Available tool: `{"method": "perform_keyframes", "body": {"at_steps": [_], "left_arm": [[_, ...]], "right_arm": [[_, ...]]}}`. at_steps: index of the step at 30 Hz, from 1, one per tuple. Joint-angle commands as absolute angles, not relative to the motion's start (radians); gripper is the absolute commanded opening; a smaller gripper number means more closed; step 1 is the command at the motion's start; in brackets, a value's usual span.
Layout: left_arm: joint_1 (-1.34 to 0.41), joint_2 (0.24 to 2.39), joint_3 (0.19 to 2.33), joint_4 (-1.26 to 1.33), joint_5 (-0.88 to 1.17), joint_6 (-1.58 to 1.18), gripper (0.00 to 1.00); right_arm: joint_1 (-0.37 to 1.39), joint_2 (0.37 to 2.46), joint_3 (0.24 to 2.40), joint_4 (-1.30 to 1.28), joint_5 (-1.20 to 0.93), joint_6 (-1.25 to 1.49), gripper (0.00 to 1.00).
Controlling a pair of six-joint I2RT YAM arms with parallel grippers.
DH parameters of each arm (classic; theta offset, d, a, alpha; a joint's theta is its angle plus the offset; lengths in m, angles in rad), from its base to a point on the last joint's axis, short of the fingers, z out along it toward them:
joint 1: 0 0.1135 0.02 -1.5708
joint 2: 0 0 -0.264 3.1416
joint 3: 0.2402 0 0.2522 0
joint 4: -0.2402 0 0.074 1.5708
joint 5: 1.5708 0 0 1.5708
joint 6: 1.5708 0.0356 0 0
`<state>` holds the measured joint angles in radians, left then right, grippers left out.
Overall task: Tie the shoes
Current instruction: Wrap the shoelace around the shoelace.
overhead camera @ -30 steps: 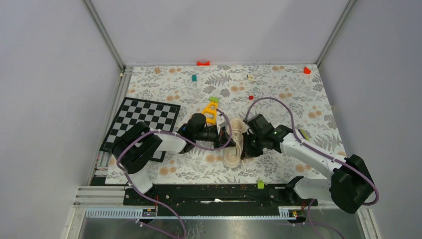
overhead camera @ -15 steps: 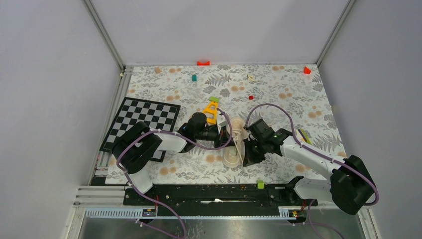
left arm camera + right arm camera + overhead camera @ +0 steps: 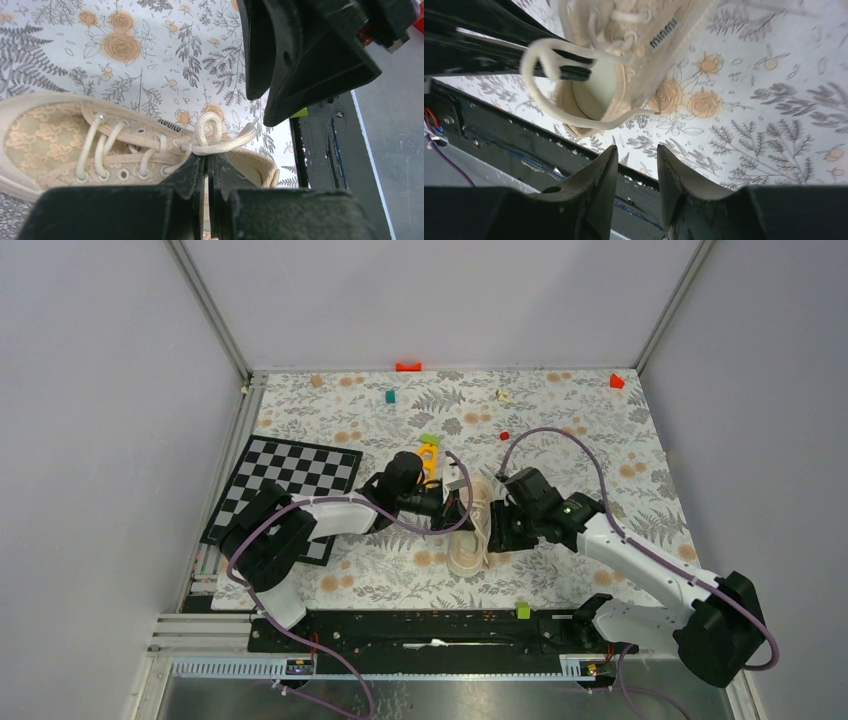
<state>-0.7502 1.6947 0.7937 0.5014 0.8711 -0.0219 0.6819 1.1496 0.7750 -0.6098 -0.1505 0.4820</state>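
The shoe (image 3: 468, 540) lies on the floral cloth (image 3: 590, 430) between the two grippers. On the left, the left gripper (image 3: 207, 165) is pressed shut at the knot over the tongue. A lace loop (image 3: 210, 127) is pinched at its base and stands just beyond the fingertips. The shoe's laced upper runs off to one side of those fingers. On the right, the right gripper (image 3: 636, 150) is seen with its fingers spread and nothing between them. The shoe's opening and a loose strand (image 3: 589, 125) lie just ahead of the tips. The step in hand is judged to be forming the bow. Next, the spread fingers would need to be brought onto the loose strand and closed while the loop is held.
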Motion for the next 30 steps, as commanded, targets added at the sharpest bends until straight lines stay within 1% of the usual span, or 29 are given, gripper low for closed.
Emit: {"method": "perform_keyframes", "body": {"at_steps": [1,6,10,15,22,27,30], "left_arm": [[-0.744,1.68,0.897,0.32,0.946,0.122,0.0],[-0.738,1.683,0.971,0.102,0.944,0.261,0.0],[-0.735,1.692,0.99,0.033,0.935,0.3,0.0],[-0.734,1.692,0.984,0.031,0.93,0.306,0.0],[-0.732,1.691,0.971,0.075,0.918,0.281,0.0],[-0.731,1.695,0.943,0.204,0.904,0.194,0.0],[-0.732,1.699,0.939,0.222,0.902,0.185,0.0]], "right_arm": [[0.674,1.065,0.801,-0.54,-0.038,0.437,0.41],[0.631,0.983,0.699,-0.29,-0.073,0.423,0.39],[0.579,0.997,0.673,-0.202,-0.16,0.441,0.38],[0.573,1.054,0.677,-0.158,-0.198,0.436,0.37],[0.574,1.111,0.672,-0.11,-0.271,0.41,0.41],[0.572,1.092,0.643,-0.11,-0.253,0.419,0.39],[0.562,1.061,0.618,-0.112,-0.228,0.426,0.38]]}}
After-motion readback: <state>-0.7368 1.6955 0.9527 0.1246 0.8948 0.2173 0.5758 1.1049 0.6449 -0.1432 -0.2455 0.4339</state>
